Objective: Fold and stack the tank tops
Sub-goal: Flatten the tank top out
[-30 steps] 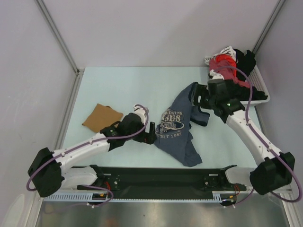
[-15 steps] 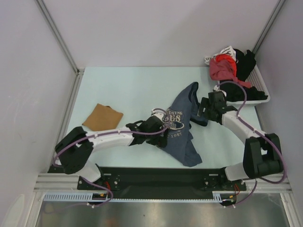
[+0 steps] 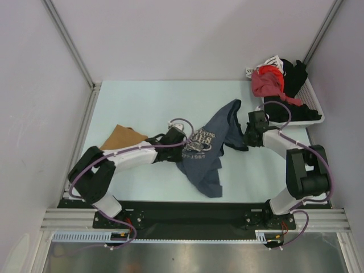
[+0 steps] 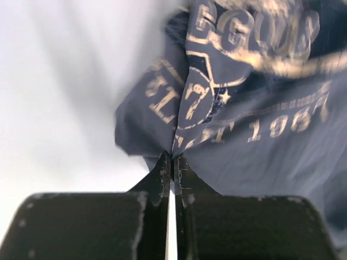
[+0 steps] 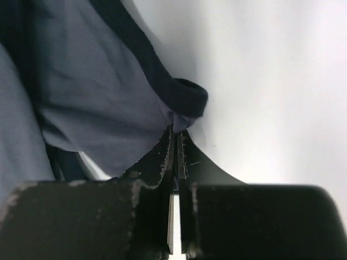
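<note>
The bench [image 3: 142,102] carries the blue top [image 3: 207,156], crumpled at centre, and the tan top [image 3: 120,138], folded at left. The left pincer [image 4: 172,157] is clenched on the blue top's printed edge and the right pincer [image 5: 176,130] on its dark-trimmed strap, likely to pull it flat for folding.

Pale mint desk [image 3: 142,102] sits evenly lit, boxed in by plain lilac-white wall panels [image 3: 187,34] on three sides, aluminium posts [image 3: 69,44] running up the back corners, a slotted metal rail [image 3: 193,236] along the near edge.
</note>
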Available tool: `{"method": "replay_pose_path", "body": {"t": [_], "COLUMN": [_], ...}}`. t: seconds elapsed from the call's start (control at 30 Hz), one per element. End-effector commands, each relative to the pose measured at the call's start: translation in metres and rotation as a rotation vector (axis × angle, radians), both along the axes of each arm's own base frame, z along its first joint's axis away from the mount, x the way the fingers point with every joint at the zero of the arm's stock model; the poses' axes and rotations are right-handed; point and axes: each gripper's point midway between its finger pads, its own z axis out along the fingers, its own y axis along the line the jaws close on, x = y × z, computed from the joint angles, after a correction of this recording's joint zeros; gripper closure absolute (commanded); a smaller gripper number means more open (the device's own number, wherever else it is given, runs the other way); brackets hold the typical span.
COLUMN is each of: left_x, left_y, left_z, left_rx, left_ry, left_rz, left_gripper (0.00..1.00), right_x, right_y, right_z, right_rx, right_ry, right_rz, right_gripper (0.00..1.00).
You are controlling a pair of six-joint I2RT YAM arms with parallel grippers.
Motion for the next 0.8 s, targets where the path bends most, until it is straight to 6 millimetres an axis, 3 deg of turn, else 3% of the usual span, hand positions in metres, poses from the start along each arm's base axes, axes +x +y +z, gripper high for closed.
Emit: {"method": "replay_pose_path", "body": {"t": [0.0,0.03,0.07,0.1,0.13,0.17,0.27,0.3,0.37,0.4,0.43,0.53,0.57,0.6,0.67,0.73,0.77], "left_x": [0.035,0.040,0.044,0.053,0.055,0.057,0.065,0.081,0.101,0.124,0.137,0.179,0.181,0.182,0.173,0.169,0.154], "left_y": [0.046,0.056,0.076,0.082,0.089,0.080,0.080,0.079,0.089,0.084,0.092,0.075,0.076,0.074,0.075,0.069,0.077], "left_z": [0.059,0.071,0.082,0.113,0.127,0.141,0.171,0.188,0.194,0.200,0.196,0.178,0.186,0.164,0.159,0.163,0.159], "left_rx": [-0.005,0.008,0.064,0.057,0.061,0.007,-0.008,0.011,0.094,0.119,0.150,0.165,0.197,0.251,0.259,0.185,0.175], "left_ry": [-0.147,-0.175,-0.198,-0.268,-0.295,-0.325,-0.379,-0.415,-0.419,-0.420,-0.389,-0.292,-0.267,-0.222,-0.235,-0.279,-0.276], "left_rz": [0.077,0.087,0.100,0.133,0.167,0.134,0.150,0.178,0.202,0.221,0.233,0.217,0.232,0.235,0.236,0.230,0.226], "left_gripper": [1.00,1.00,1.00,1.00,1.00,0.99,0.96,0.96,0.92,0.92,0.91,0.64,0.40,0.34,0.21,0.01,0.00], "right_x": [0.010,0.008,0.006,0.000,-0.003,-0.010,-0.027,-0.032,-0.035,-0.037,-0.035,-0.022,-0.017,-0.012,-0.009,-0.009,-0.010], "right_y": [0.002,0.003,0.003,0.006,0.006,0.006,0.001,-0.002,-0.006,-0.010,-0.012,-0.014,-0.015,-0.017,-0.017,-0.011,-0.007], "right_z": [0.054,0.064,0.089,0.098,0.110,0.135,0.178,0.187,0.207,0.213,0.219,0.207,0.206,0.189,0.182,0.181,0.180], "right_rx": [0.032,0.042,0.055,0.071,0.075,0.088,0.096,0.092,0.090,0.080,0.081,0.061,0.053,0.032,0.026,0.056,0.074], "right_ry": [-0.142,-0.164,-0.223,-0.229,-0.252,-0.314,-0.416,-0.433,-0.481,-0.497,-0.512,-0.471,-0.461,-0.398,-0.367,-0.382,-0.392], "right_rz": [0.010,0.014,0.019,0.032,0.035,0.041,0.032,0.023,0.003,-0.019,-0.033,-0.052,-0.053,-0.064,-0.070,-0.049,-0.030], "right_gripper": [1.00,1.00,1.00,1.00,1.00,1.00,1.00,1.00,1.00,1.00,1.00,0.98,0.89,0.63,0.34,0.31,0.30]}}
